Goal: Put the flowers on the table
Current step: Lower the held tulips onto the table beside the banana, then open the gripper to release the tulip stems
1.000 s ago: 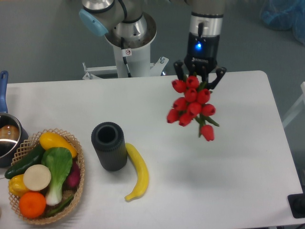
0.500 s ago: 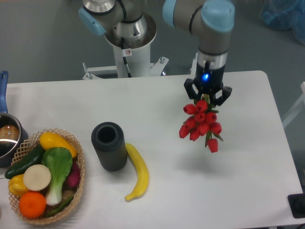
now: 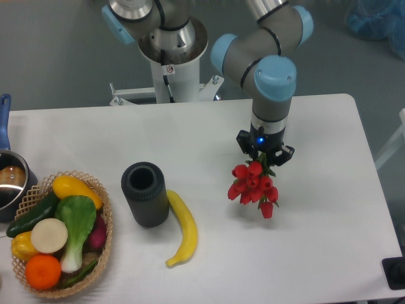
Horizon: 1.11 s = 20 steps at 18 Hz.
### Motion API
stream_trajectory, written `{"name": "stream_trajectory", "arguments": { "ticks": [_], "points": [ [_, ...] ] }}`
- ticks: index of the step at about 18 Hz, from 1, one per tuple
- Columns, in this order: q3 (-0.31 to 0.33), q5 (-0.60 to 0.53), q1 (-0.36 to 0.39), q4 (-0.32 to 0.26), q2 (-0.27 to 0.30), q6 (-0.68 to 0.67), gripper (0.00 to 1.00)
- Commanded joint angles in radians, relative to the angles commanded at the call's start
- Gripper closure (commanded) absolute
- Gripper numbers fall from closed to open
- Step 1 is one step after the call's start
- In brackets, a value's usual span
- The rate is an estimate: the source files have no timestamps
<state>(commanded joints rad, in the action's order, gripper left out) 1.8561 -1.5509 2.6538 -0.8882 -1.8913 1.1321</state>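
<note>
- Red tulip flowers point(image 3: 254, 187) hang bud-down from the gripper point(image 3: 264, 154), which is pinched onto their stem end.
- The bunch is over the right half of the white counter point(image 3: 329, 215); contact with the surface cannot be confirmed.
- A black cylinder point(image 3: 145, 194) stands upright beside a banana point(image 3: 182, 228).
- A wicker basket point(image 3: 101, 218) of produce sits at the left.

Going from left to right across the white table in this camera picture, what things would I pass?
Pot → wicker basket of vegetables → dark cylindrical vase → banana → red flowers hanging from the gripper.
</note>
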Motion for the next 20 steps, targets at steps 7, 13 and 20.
{"name": "stream_trajectory", "arguments": {
  "ticks": [7,13,20],
  "points": [
    [-0.012,0.006,0.0,0.008,-0.04,0.005,0.53],
    [-0.02,0.006,-0.012,0.008,-0.054,0.003,0.5],
    [-0.054,0.012,-0.006,0.008,-0.055,0.011,0.17]
  ]
}}
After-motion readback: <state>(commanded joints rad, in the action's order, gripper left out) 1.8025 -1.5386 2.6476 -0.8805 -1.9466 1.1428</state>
